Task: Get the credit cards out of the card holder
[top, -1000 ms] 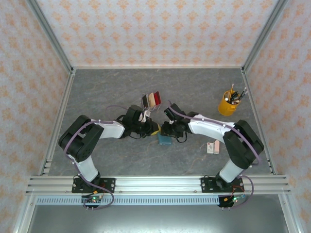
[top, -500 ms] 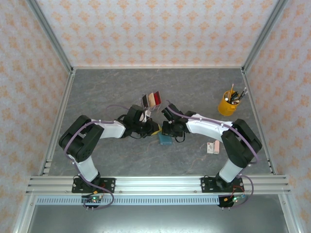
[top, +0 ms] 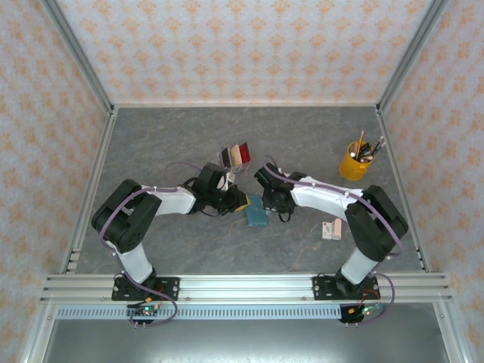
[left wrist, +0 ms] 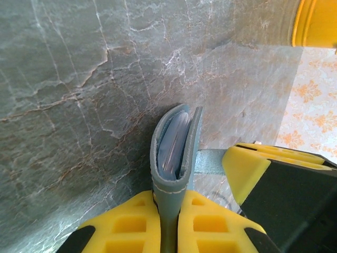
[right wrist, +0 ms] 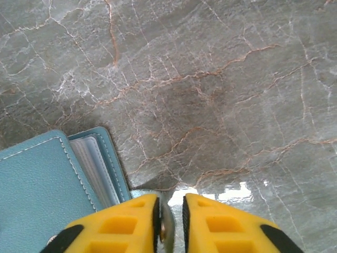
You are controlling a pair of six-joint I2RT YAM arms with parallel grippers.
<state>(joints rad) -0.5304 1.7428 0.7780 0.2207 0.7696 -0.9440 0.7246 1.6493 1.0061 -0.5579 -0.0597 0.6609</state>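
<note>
My right end effector [right wrist: 170,211] has narrowed beside the card holder [left wrist: 156,163], which my left end effector [left wrist: 168,221] clamps; extraction is probably starting.

A grey, marble-veined tabletop [top: 302,136] is stretching out between three walls [top: 227,45], which are wearing pale wallpaper with a peach floral pattern. Metal posts [top: 79,57] are rising along the back corners, and a slotted metal rail [top: 249,286] is running across the near edge. In the right wrist view, light is glinting off the stone-like surface.
</note>
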